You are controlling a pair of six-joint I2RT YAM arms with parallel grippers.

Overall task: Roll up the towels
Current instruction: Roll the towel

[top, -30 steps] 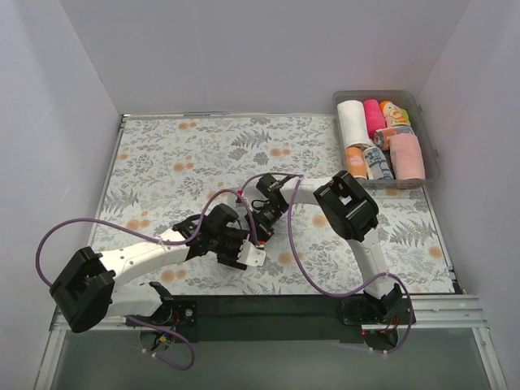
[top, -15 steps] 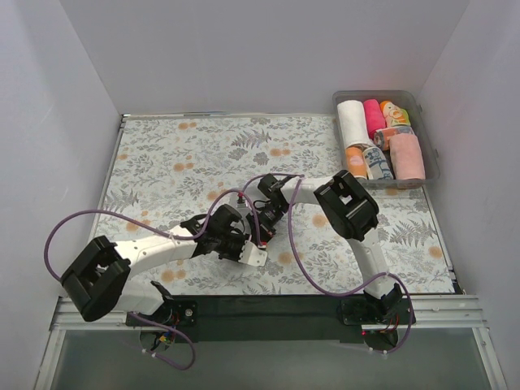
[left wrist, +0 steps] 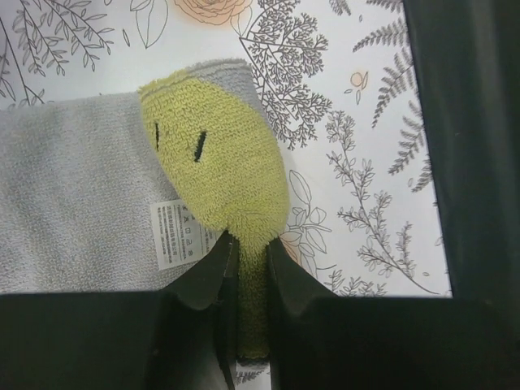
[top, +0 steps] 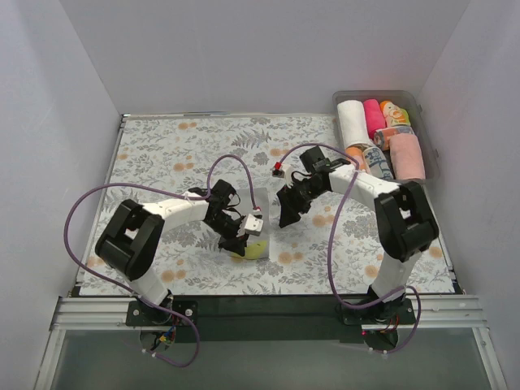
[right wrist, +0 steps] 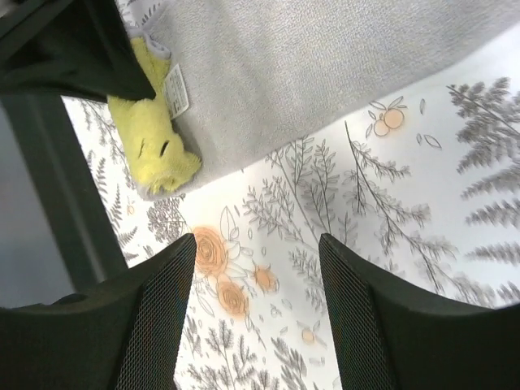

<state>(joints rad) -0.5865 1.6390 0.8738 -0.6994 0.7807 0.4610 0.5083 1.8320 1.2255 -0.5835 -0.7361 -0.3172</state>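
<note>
A grey terry towel point(top: 260, 203) lies flat near the middle of the floral-patterned bench point(top: 162, 154), between the two arms. Its near corner is a yellow-green terry flap point(left wrist: 219, 162) with two short black stitched dashes. The flap lies doubled over the grey cloth, and a white printed care label point(left wrist: 180, 232) sits just beside it.

The left arm's fingers point(left wrist: 203, 276) are drawn narrow and pinch the tapered end of the yellow-green flap, with the cloth squeezed between them. In the top view that grip sits at the towel's near edge.

The right arm's fingers point(right wrist: 162, 309) are spread wide and hold nothing. They hang over bare patterned bench just right of the towel, with its edge and the yellow-green corner in sight beyond them.

At the far right corner stands a clear plastic bin point(top: 433, 154), well apart from the towel. It is packed with rolled towels in white point(top: 352, 122), pink point(top: 374, 116) and orange.
</note>
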